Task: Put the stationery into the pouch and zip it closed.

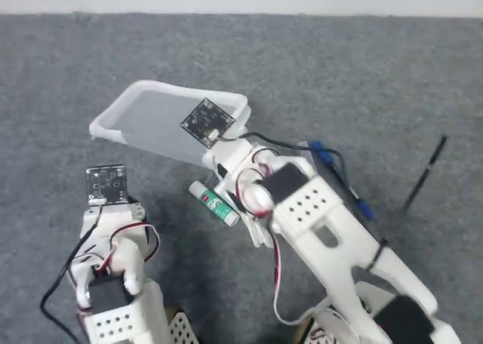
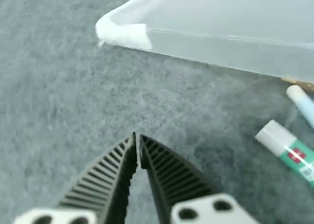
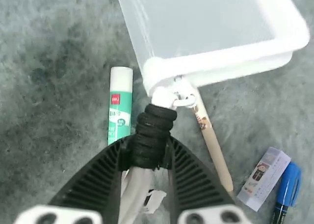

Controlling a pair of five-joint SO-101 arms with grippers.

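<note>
From above, the translucent pouch (image 1: 170,118) lies flat on the grey carpet (image 1: 377,72). The right arm (image 1: 309,208) has its wrist over the pouch's near corner. The left arm (image 1: 113,284) sits well short of the pouch, apart from it. A glue stick (image 1: 213,203) lies just off that same corner, and a blue marker (image 1: 341,179) lies farther from it, partly under the right arm.

In the left wrist view, the left gripper (image 2: 137,138) hovers over bare carpet short of the pouch's long edge. Its toothed jaws are pressed nearly together, with nothing between them.

In the right wrist view, the right gripper (image 3: 149,148) is clamped on the zipper pull (image 3: 153,126), a tab wound with black cord and joined to the slider at the pouch's corner. A pencil (image 3: 212,140) lies with one end just beside that slider. An eraser (image 3: 261,177) in its sleeve lies beyond the pencil, away from the pouch and touching the marker.

The task looks barely begun. Every piece of stationery lies outside the pouch, and the pouch body shows nothing inside. How far the zipper is open cannot be told here. Loading all four items and zipping the pouch shut remain to be done.
</note>
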